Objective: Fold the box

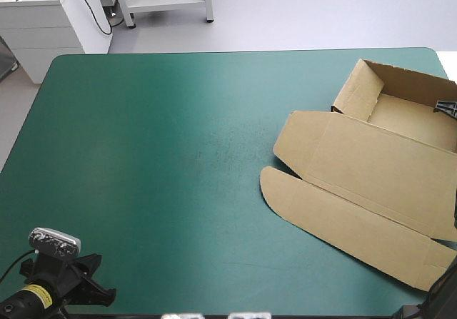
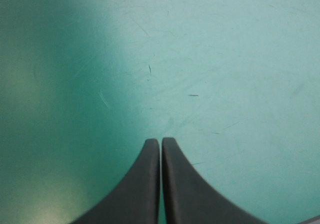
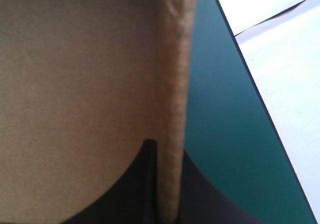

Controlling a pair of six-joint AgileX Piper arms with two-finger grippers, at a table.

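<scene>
The brown box (image 1: 371, 169) lies at the table's right side. Its lid panel and a rounded flap (image 1: 285, 190) lie flat toward the middle, and its far walls (image 1: 400, 76) stand raised around the tray. My right gripper (image 3: 167, 149) is shut on the box's side wall (image 3: 172, 83), one black finger (image 3: 147, 156) on the inside; in the high view only a small part of that gripper (image 1: 448, 108) shows at the tray's right edge. My left gripper (image 2: 161, 143) is shut on nothing, low over the teal-green cover near the front left corner (image 1: 96, 276), far from the box.
The table's right edge (image 3: 250, 88) runs close beside the held wall, with pale floor beyond it. The box's near right corner (image 1: 432, 276) sits by the front right edge. Teal-green cover (image 1: 157, 162) stretches between the left gripper and the box.
</scene>
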